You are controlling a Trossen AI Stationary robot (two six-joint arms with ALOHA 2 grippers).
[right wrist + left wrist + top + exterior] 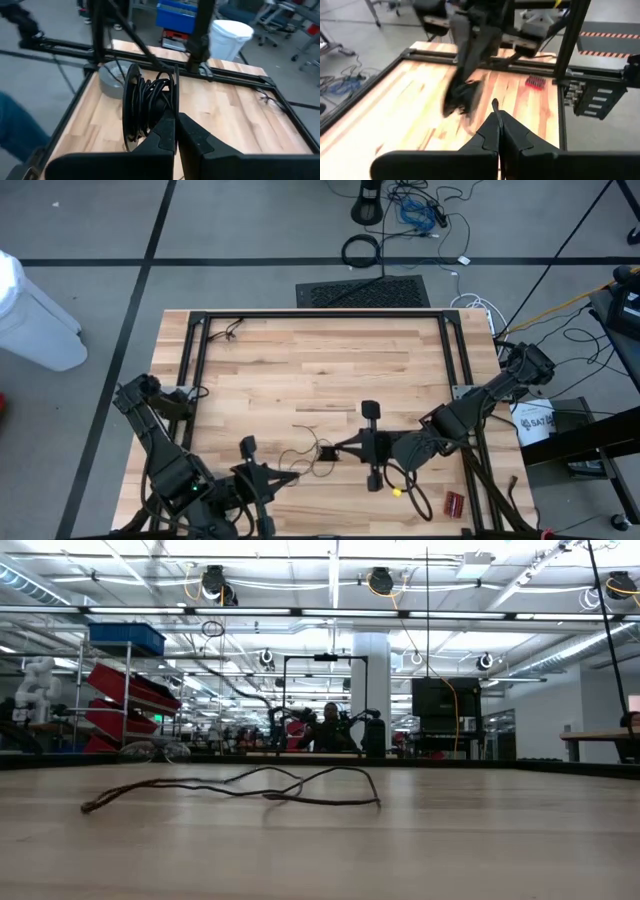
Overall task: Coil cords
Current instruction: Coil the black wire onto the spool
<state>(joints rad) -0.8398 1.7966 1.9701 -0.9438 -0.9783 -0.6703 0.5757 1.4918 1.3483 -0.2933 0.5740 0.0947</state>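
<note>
Cord [330,802] in loose, flat loops on the counter [300,360], toward its near middle, between the two arms; not yet coiled. Left gripper [288,475] raised at the near-left, jaws closed, at one end of the wire. Right gripper [328,451] reaching in from the right, jaws closed too, at the other side of the loops. Impossible to tell whether either really pinches the wire.

Risks from here, as a judgement: with so thin a wire, easy to slip out of closed jaws and spring back open; with both arms this near, easy to knock together; easy also to drag the loops into a knot instead of a coil.

Only in the high view: both arms and the wire together. Only in the low view: how flat the wire lies, with no gripper visible. Clearest in the right wrist view: a dark reel-like shape [147,107] wound with strands, just before the jaws, and a grey tape roll [111,82] behind.
</note>
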